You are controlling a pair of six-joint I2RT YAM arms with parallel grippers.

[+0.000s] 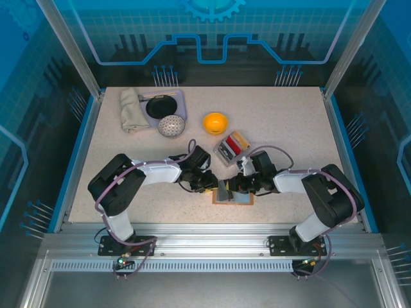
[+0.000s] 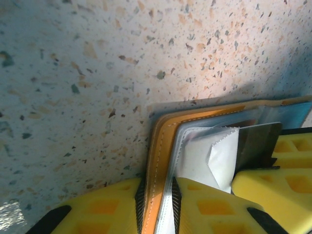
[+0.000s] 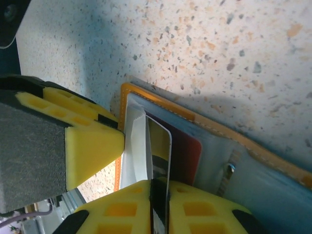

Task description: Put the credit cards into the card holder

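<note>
Right gripper clamped edge-on on a black card, with only the card's thickness between the pads. Left gripper faces it, tips almost touching, pinched on the raised orange flap of the card holder. Both sit low over the speckled table, near its front edge, meeting nose to nose in the top view.

Grey slotted tray just beyond the right gripper, more credit cards standing in it, among them a red card. Orange bowl farther out past the tray, not involved.

Card holder directly under and between both grippers, open on the table. One half lies flat beneath the right gripper, the other half is held up by the left. Judgement: the left props the flap so the pockets gape and the holder can't slide while the right pushes.

White sheet (liner or paper, can't tell) stands between flap and card, against the left gripper's fingertip.

Black card at the right gripper's tips, leading end at the pocket mouth, beside a dark red card already seated in a pocket. Gripped edge-on, probably so the thin edge can slip into the slot. Step in hand: inserting. How deep the card has gone is hidden.
</note>
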